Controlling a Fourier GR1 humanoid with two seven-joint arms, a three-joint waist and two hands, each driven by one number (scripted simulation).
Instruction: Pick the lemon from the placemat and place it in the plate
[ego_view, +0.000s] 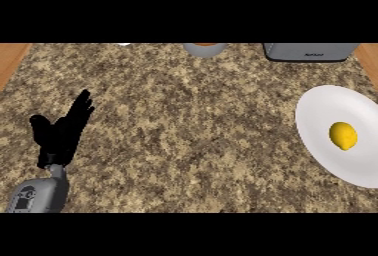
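One smooth yellow lemon (343, 135), oval, lies on one glossy white round plate (325, 105) at the right edge of the speckled brown granite tabletop (192, 120). One black left hand (63, 132) rests at the left, fingers straight, holding nothing. At the far edge stand one grey box-shaped appliance (310, 51) and one grey round cup (204, 49).

Lemon (342, 135): lying on the white plate (325, 107) at my right, on the speckled counter (199, 125). My left hand (63, 131): open, fingers straight, resting at the left, well apart from the plate.
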